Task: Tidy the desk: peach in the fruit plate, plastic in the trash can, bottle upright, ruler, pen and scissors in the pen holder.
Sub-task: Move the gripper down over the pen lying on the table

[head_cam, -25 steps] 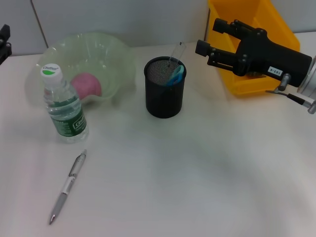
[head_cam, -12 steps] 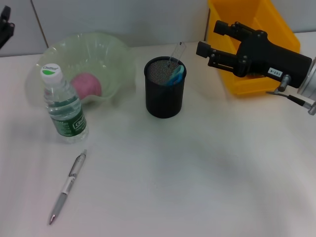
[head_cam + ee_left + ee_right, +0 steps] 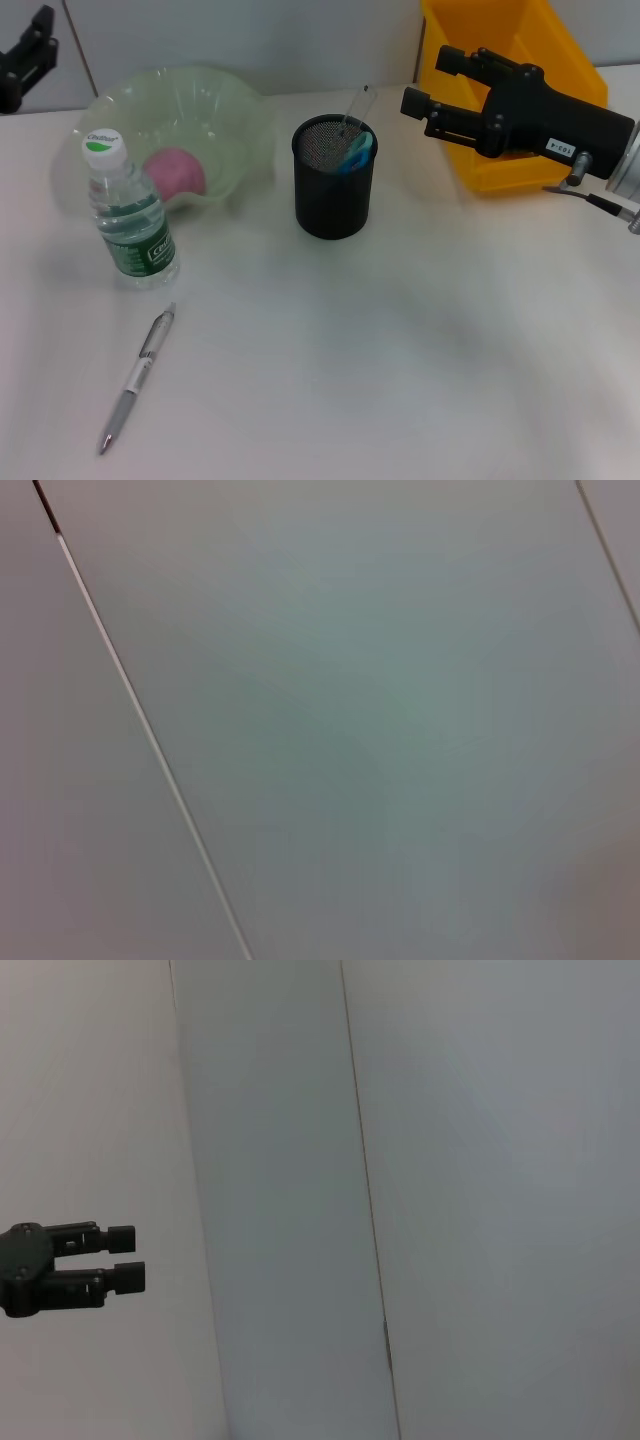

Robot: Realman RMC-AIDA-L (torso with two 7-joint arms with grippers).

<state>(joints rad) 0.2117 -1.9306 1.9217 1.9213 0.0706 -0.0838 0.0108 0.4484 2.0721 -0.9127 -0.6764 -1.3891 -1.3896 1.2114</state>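
Hovering beside the pen holder (image 3: 334, 178), the right claw (image 3: 432, 82) looks apart, empty.

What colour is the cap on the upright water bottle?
White with a green patch on top; the cap of the bottle shows best in the head view.

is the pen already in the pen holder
No, in the head view the pen lies flat on the desk in front of the bottle, well apart from the pen holder.
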